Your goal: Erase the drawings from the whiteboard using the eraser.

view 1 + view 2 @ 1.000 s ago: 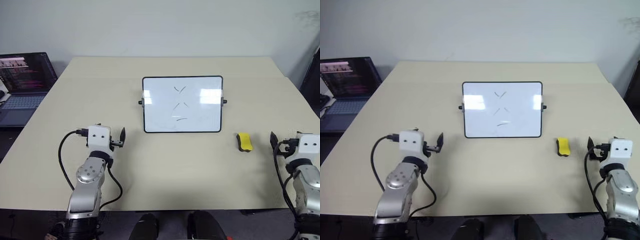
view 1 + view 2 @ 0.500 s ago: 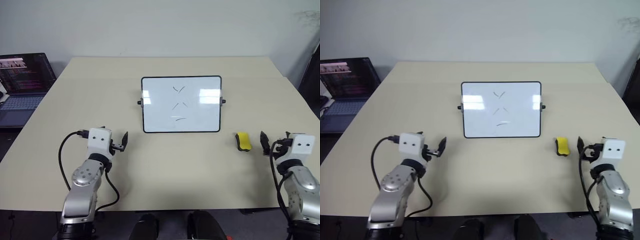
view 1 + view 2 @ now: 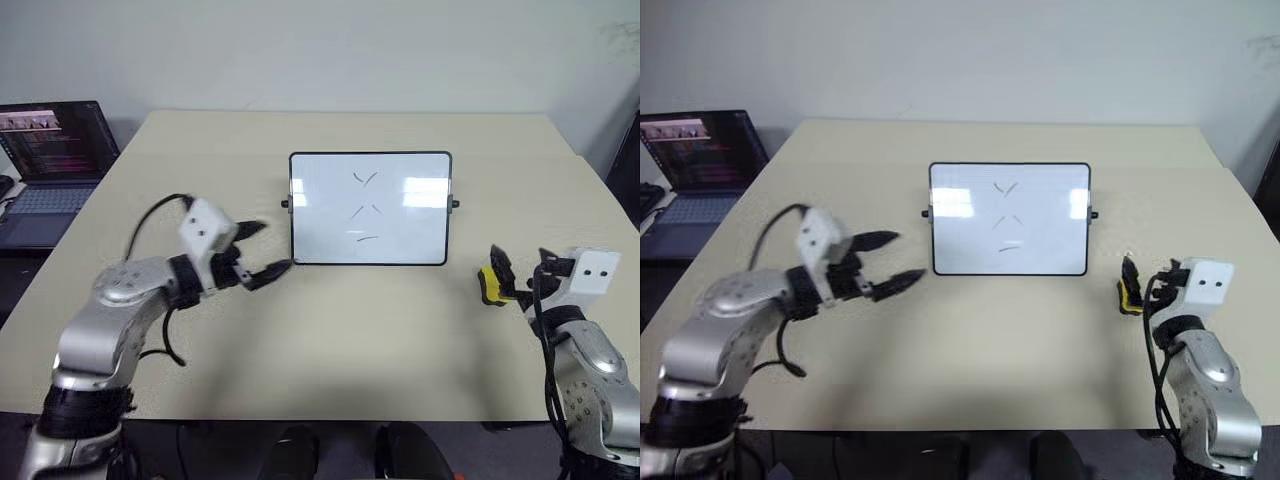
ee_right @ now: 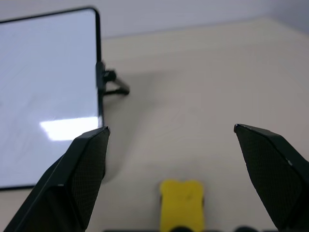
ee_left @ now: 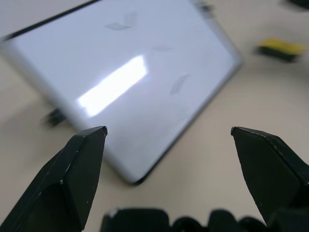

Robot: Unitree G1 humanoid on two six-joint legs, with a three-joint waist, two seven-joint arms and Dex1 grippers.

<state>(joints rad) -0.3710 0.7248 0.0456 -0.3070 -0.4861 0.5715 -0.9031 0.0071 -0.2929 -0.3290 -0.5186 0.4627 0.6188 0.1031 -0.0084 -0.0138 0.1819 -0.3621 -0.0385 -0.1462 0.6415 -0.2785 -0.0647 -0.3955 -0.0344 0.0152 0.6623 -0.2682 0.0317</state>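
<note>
You are at the very start: nothing on the whiteboard (image 3: 370,208) has been wiped. The drawings (image 3: 364,207), five short dark strokes stacked near the board's middle, are all intact, and the board stands propped near the centre of the desk (image 3: 340,330), tilted back on its side knobs.

The eraser (image 3: 489,283) lies on the desk to the board's right, apart from its lower right corner, and it is not yet picked up. Your right hand (image 3: 516,272) is right at it with its fingers spread wide; in the right wrist view the eraser (image 4: 182,205) sits centred between the two fingers (image 4: 79,169), low and close in. I judge the grasp is nearly lined up, but the fingers have not closed, and I cannot tell whether they touch the block.

Your left hand (image 3: 888,261) is also wide and holds nothing, pointing at the board's lower left corner from just beside it. It looks placed to steady the board.

Still ahead of you: close on the eraser, lift it, carry it to the board, and rub out all five strokes.
</note>
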